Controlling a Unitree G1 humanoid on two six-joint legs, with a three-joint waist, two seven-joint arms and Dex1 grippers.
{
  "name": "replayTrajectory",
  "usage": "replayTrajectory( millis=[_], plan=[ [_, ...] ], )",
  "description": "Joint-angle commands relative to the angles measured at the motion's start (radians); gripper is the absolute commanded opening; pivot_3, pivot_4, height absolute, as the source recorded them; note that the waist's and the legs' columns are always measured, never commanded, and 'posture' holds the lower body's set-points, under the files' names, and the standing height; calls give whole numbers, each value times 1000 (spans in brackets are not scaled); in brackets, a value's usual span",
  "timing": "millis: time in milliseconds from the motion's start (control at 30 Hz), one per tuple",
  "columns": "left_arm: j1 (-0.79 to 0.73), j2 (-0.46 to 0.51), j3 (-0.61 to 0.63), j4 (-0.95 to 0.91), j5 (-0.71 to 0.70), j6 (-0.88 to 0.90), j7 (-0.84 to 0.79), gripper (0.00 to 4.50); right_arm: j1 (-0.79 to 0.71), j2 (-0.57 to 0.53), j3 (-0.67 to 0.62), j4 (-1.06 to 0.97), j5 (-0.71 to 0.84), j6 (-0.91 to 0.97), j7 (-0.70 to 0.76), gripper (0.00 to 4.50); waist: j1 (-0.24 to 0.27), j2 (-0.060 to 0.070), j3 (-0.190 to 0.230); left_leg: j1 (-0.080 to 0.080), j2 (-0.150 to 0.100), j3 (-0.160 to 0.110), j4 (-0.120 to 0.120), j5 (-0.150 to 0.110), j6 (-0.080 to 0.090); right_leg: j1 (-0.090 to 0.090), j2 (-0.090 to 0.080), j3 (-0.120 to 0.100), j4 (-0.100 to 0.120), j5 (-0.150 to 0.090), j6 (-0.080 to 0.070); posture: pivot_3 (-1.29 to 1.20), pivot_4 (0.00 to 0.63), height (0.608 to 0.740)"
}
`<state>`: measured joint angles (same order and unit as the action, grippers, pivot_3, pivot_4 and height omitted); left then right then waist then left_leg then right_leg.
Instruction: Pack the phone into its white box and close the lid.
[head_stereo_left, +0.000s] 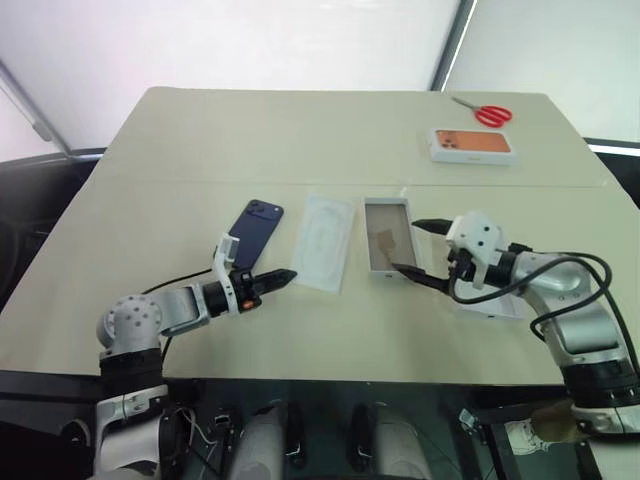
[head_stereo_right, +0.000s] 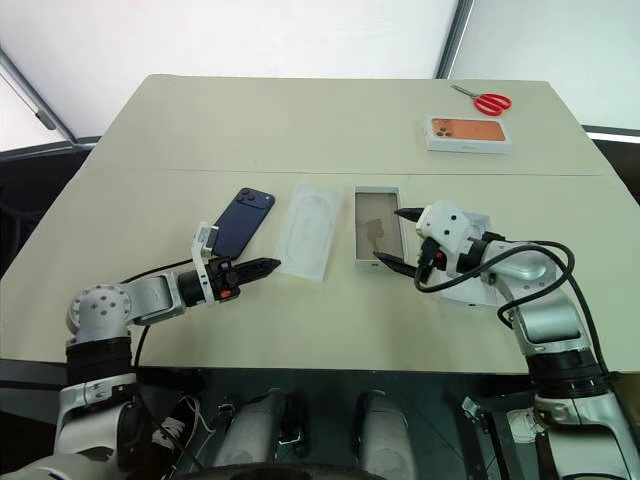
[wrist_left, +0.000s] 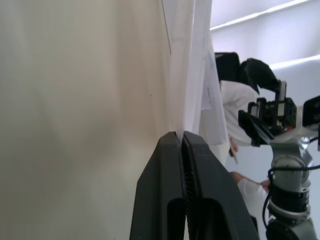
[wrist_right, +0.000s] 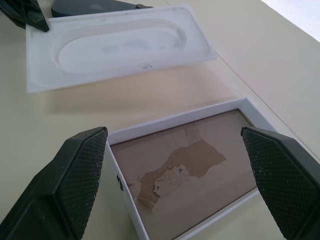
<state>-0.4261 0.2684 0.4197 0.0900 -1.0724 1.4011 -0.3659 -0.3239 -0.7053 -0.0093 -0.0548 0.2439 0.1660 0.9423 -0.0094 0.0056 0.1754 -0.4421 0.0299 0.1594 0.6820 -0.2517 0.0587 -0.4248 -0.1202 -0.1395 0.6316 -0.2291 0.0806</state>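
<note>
From the left of the head view: my left gripper lies low over the beige desk, its black fingers clenched tight with no gap between them. In the left wrist view their tips sit right at the near edge of the thin white plastic insert with an oval recess; whether that edge is actually pinched I cannot tell. Just above and left of the gripper, left of centre in the frame, lies the slim dark navy-blue phone, flat on the desk and untouched, its camera cluster at the far end.

Right of the insert, near the middle of the frame, stands the shallow white cardboard box with a torn brownish bottom, empty. My right gripper hangs at the box's right side, its fingers released and spread wide. From the right wrist view they straddle the near end of the tray, not touching it. A white flat piece lying under the right forearm at the right of the frame may be the lid; I can't make out its face. At the upper right sit a white box printed with an orange phone and red-handled scissors, both well apart from the work.

I judge the step in hand is still preparation: nothing is packed. Next I'd need the left fingers opened, brought across the phone's narrow width to lift it, while the right steadies the tray.
</note>
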Motion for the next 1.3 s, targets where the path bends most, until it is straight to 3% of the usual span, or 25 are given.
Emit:
replayTrajectory(
  millis=[33, 333, 467, 667, 1100, 1300],
  plan=[
    [-38, -30, 103, 26, -70, -28, 70, 23, 2, 0, 30, -17, -16, -16, 20, 4500, 0, 0, 0, 0, 0, 0, 0, 0, 0, 0, 0, 0, 0, 0, 0, 0, 150, 738],
    [-56, -93, 172, 29, -170, -46, 203, 23, -98, 6, 154, 104, -81, 21, 90, 4500, 0, -2, 1, -1, 0, 0, 0, 1, 2, 0, 0, 0, 0, 0, 0, 0, 150, 738],
    [-45, -95, 164, 12, -190, -51, 228, 0, -136, 3, 183, 201, -111, -12, 137, 3219, -1, -2, 1, -1, 0, 0, 0, 1, 2, 0, 1, 0, 0, 0, 0, 0, 150, 738],
    [-22, -107, 166, -14, -244, -67, 278, 0, -153, 21, 198, 243, -105, -39, 196, 35, -1, -2, 1, -1, 0, 0, 0, 1, 2, 0, 1, 0, 0, 0, 0, 0, 150, 738],
    [-33, -68, 136, -6, -473, -108, 433, 0, -87, 93, 290, 35, -104, -54, 243, 35, 1, -2, 1, -1, 0, 0, 0, 1, 1, 0, 1, 0, 0, 0, 0, 0, 150, 738],
    [-14, -45, 83, -18, -548, -142, 478, 0, -92, 125, 308, 46, -121, -38, 208, 35, -1, -2, 1, 0, 0, 0, 0, 1, 1, 0, 1, 0, 0, 0, 0, 0, 150, 738]
  ],
)
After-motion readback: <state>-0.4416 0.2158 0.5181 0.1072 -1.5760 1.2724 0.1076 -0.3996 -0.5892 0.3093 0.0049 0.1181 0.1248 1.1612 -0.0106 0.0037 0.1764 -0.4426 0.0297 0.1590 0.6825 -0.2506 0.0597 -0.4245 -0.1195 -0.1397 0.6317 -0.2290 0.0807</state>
